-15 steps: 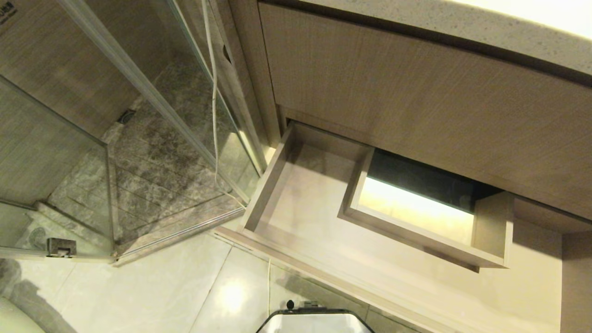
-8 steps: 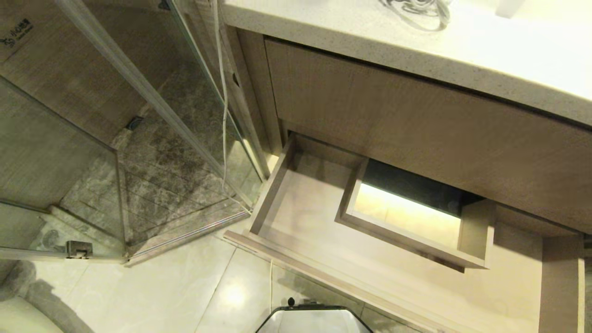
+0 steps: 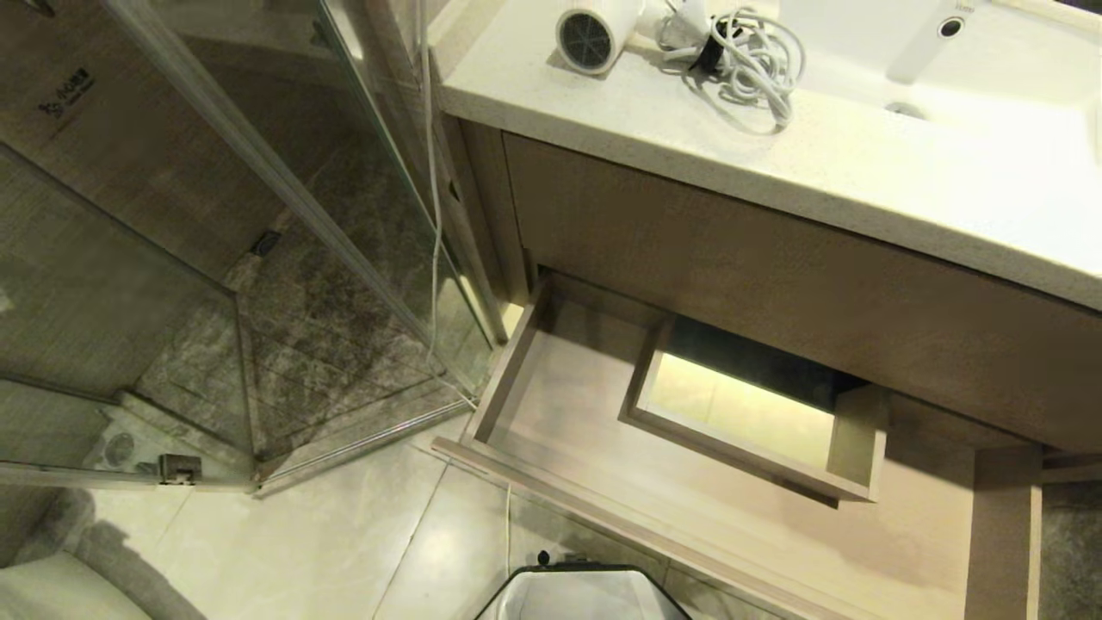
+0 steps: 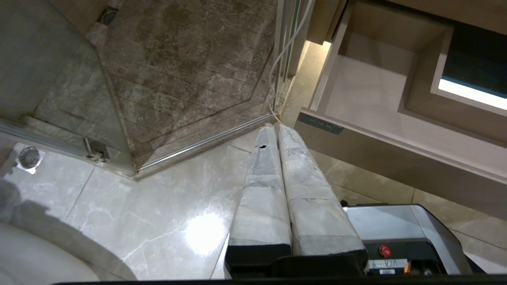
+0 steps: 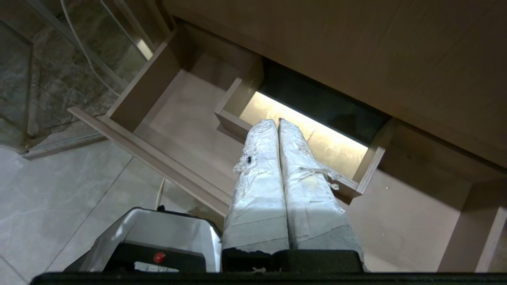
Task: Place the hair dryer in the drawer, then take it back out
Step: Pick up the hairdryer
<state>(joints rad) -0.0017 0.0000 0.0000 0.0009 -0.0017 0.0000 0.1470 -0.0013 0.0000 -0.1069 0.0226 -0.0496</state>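
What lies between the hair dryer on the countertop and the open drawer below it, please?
In the head view, the countertop edge and a closed wood panel separate the hair dryer from the drawer.

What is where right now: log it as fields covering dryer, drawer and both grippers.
hair dryer: small white cylindrical hair dryer lies on the pale speckled countertop, grilled end facing the camera
cord: bundled white cord beside it, toward the white sink
drawer: wide light wood-grain drawer pulled open, nothing visible inside
left gripper: shut, above the floor, holding nothing
right gripper: shut, above the drawer, holding nothing
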